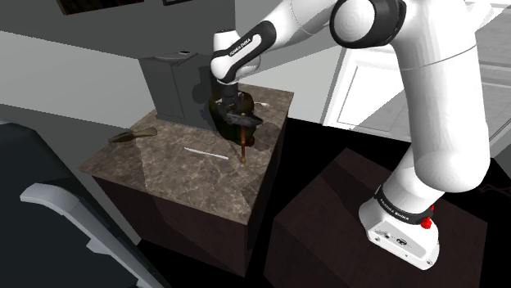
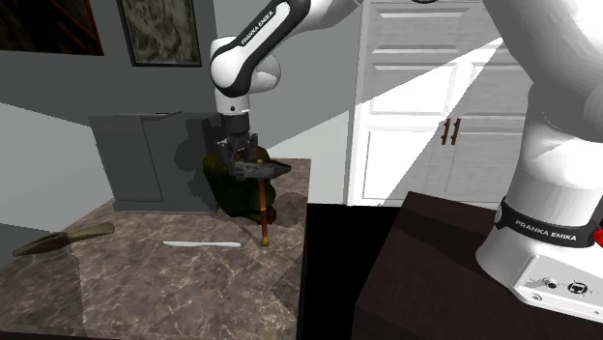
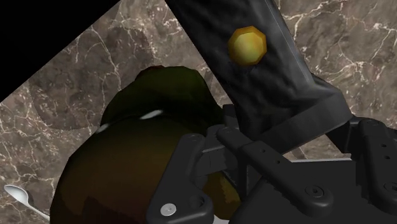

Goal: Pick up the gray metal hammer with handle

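The white arm [image 1: 442, 123] has dark joints (lettered black bands)

I read FRANKA EMIKA in white on my forearm [image 2: 263, 27] at twelve o'clock, and on my base band [image 2: 547, 230] at three o'clock.

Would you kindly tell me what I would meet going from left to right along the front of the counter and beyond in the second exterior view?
olive flat-bladed tool → slim white utensil → hammer hanging handle-down in the gripper → dark stand → arm's white base
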You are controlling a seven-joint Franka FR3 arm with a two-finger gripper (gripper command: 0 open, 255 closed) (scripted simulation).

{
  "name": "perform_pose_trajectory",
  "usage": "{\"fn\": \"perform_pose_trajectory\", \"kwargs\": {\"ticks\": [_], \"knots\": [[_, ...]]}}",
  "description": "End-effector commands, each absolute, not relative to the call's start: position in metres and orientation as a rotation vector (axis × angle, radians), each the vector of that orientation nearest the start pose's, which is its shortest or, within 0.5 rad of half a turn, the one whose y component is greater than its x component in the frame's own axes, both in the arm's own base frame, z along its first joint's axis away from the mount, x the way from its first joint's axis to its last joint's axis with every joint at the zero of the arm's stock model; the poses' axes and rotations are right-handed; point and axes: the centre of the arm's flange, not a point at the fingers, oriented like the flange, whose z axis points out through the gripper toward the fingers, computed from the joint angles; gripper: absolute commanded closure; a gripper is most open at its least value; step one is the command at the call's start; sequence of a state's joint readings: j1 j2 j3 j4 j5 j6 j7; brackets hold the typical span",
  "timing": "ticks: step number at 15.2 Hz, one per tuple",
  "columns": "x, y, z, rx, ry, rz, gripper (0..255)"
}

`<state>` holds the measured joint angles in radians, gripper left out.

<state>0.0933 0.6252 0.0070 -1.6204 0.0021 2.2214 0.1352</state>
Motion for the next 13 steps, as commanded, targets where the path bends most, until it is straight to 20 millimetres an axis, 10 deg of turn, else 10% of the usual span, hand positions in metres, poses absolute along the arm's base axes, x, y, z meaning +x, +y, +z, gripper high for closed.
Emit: {"fn": "perform_pose_trajectory", "kwargs": {"ticks": [1, 13], "knots": [[0.685, 0.069, 0.266, -3.138, 0.058, 0.038, 255], [0.685, 0.069, 0.320, -3.138, 0.058, 0.038, 255]]}}
